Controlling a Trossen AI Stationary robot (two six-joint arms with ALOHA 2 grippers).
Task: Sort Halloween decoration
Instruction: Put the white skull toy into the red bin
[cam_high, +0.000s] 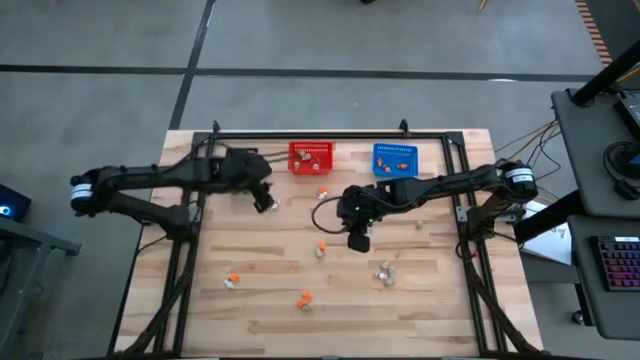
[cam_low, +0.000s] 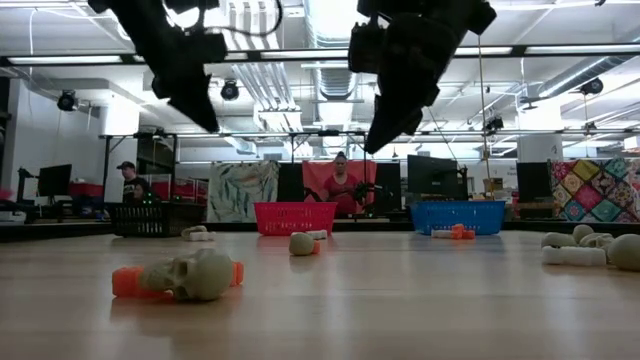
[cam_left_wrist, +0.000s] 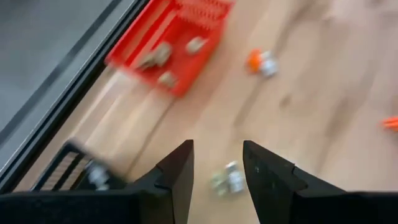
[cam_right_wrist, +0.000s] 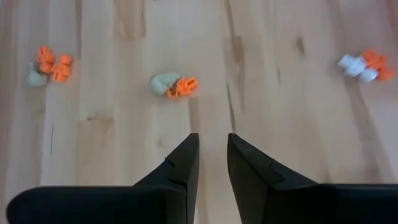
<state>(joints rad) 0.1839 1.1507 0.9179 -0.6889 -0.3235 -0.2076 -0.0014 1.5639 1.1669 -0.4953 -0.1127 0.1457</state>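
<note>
Both end effectors hover empty, fingers apart — left end effector (cam_high: 266, 203) and right end effector (cam_high: 357, 241) poised over scattered trinkets (cam_high: 385, 272) for picking.

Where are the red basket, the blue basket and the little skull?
red basket (cam_high: 311, 158), high view, on its rim.
blue basket (cam_high: 395, 159), high view, on its rim.
skull (cam_low: 200, 274), low view, on its forehead.

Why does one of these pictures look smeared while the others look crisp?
In the left wrist view the red basket and the trinkets on the wood are streaked, likely motion blur; the left gripper itself stays sharp. The right wrist view is crisp, trinkets clear. In the low view ceiling lights glare, and the near skull trinket is soft.
</note>
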